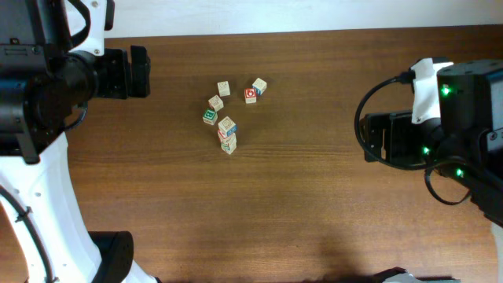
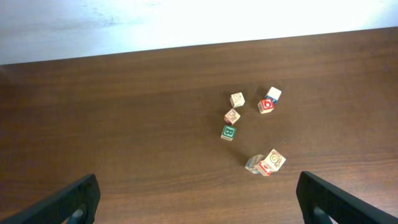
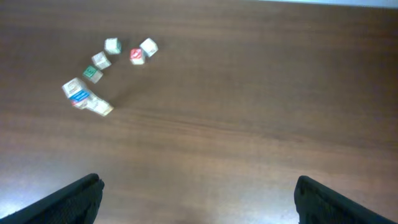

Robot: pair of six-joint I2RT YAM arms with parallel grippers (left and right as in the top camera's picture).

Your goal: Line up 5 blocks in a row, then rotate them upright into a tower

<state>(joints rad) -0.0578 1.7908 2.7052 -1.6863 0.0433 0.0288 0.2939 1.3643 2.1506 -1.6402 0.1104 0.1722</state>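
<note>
Several pale wooden blocks sit in a loose cluster on the brown table (image 1: 314,204). One block (image 1: 224,88) lies at the back, another (image 1: 259,85) to its right, a third (image 1: 216,102) below the first. Three more blocks (image 1: 226,125) (image 1: 229,143) are stacked at the front; the left wrist view shows them one on top of another (image 2: 254,164). My left gripper (image 2: 198,202) is open, far left of the cluster, holding nothing. Well to the cluster's right, my right gripper (image 3: 199,190) is open and holds nothing.
A cube with a bright red face (image 1: 251,95) sits against the back right block. A green-framed cube (image 1: 209,115) lies at the cluster's left. A pale wall edge (image 2: 186,25) runs along the table's far side. The arm bases flank the table.
</note>
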